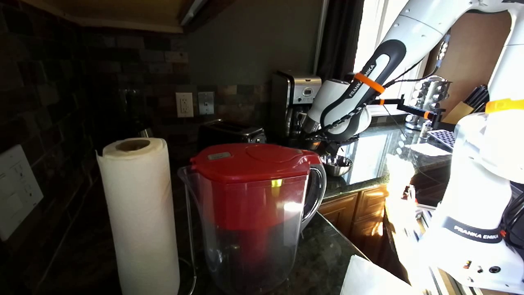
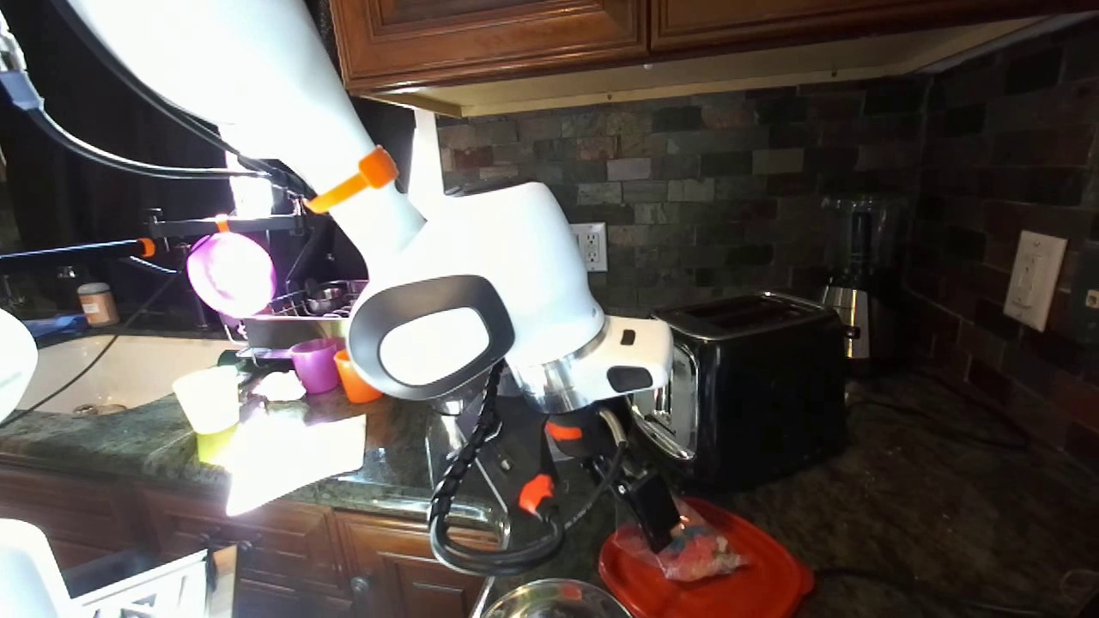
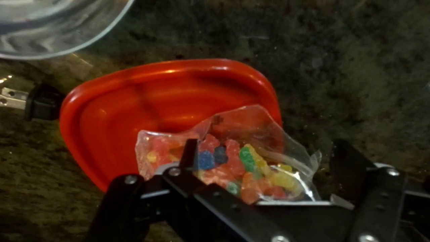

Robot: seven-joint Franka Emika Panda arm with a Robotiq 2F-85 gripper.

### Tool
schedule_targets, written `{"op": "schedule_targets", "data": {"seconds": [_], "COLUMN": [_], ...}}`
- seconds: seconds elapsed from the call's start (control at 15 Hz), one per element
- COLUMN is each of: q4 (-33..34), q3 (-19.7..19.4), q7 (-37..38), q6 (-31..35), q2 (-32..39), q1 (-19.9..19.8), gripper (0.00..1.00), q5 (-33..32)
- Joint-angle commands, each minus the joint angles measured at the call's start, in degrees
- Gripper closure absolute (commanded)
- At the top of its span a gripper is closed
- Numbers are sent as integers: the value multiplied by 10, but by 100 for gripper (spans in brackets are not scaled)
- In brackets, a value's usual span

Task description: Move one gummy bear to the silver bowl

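Dark counter (image 2: 927,515), silver bowl (image 1: 337,169), arm (image 1: 423,26) with 2 "FRANKA EMIKA" markings (image 1: 476,232)

Gummy bears (image 3: 234,157), red, orange, yellow, green and blue, lie jumbled in a clear bag (image 3: 250,122) on a red lid (image 3: 100,134), the bag reaching past one edge; the silver bowl (image 3: 57,33), round and shiny, stands upright on the counter (image 3: 329,67) near but apart from the lid, close to the counter's front edge

A toaster (image 2: 768,399), coffee maker (image 1: 306,92), sink (image 2: 137,367) and wooden cabinets (image 2: 498,36) show a kitchen.
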Motion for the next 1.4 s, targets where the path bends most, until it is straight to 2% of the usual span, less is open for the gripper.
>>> {"op": "schedule_targets", "data": {"seconds": [0.0,0.4,0.67,1.33], "q4": [-2,-26,-19,-17], "q3": [5,14,11,7], "q7": [0,-28,-46,-27], "q6": [-15,-33,-43,69], "q2": [-1,-39,-32,23], "q1": [7,40,58,32], "gripper": [0,0,0,0], "q5": [7,75,110,51]}}
